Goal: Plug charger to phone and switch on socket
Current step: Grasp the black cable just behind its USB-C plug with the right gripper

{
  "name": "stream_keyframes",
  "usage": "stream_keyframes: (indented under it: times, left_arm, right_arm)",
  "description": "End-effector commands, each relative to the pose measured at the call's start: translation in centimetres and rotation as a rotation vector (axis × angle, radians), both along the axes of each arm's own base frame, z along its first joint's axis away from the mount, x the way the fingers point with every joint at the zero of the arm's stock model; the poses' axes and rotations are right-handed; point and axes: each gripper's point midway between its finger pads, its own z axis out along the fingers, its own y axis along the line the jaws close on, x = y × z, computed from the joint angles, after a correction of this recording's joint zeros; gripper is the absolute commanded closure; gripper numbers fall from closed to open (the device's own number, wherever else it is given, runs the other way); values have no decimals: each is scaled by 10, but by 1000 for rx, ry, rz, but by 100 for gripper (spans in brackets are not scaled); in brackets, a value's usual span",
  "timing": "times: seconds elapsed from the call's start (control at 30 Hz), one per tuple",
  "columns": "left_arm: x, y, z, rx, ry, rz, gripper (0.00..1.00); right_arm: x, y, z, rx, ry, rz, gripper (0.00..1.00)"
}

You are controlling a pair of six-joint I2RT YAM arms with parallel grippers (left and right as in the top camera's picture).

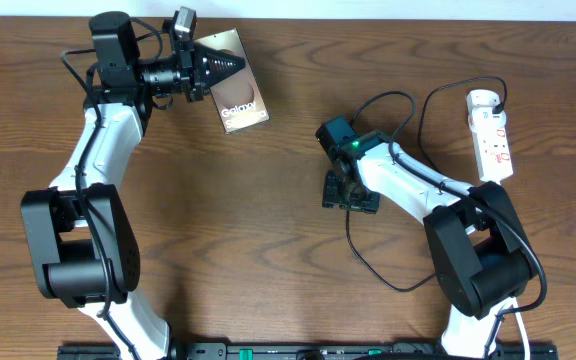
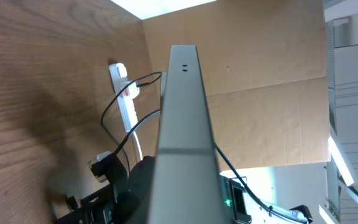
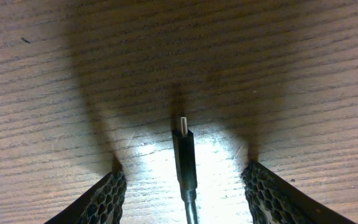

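The right hand points down at the bench near the middle, its fingers spread open. The charger tip lies flat on the wood between them, straight and pointing away. It touches neither finger, so nothing is gripped. From the hand, the thin black cable loops toward the near edge, then runs under the right arm. More of it arcs beyond the hand toward the right.

Farther right lies the socket, set lengthwise near to far, well apart from the hand. A black plug sits at its far end. From above I cannot tell how its switches stand.

At the far left, the left hand is clamped tight on the phone, lettered face up in the overhead view. In the left wrist view the phone shows edge-on, reaching away from the camera. The phone is off the bench.
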Motion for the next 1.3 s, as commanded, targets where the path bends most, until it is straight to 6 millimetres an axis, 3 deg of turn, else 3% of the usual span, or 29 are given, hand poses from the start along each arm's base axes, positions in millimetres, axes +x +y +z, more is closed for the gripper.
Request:
stream_keyframes:
  times: [0.0,0.13,0.23,0.4,0.63,1.27]
  left_arm:
    - [-5,-1,8,-7,-38,-29,93]
    - [-5,-1,8,-7,-38,-29,93]
    - [-5,-1,8,-7,-38,-29,93]
    - [-5,-1,8,-7,-37,-29,92]
    - [-5,-1,8,-7,-37,-29,93]
    - [-5,-1,8,-7,-38,-29,92]
  right_arm:
    - [-2,2,-2,6,4,-4,41]
    - [-2,2,-2,6,3,-4,49]
    - [-2,2,-2,7,3,-4,60]
    - [-1,3,-2,8,1,-4,63]
    - [-1,3,-2,8,1,-4,76]
    - [-1,3,-2,8,1,-4,83]
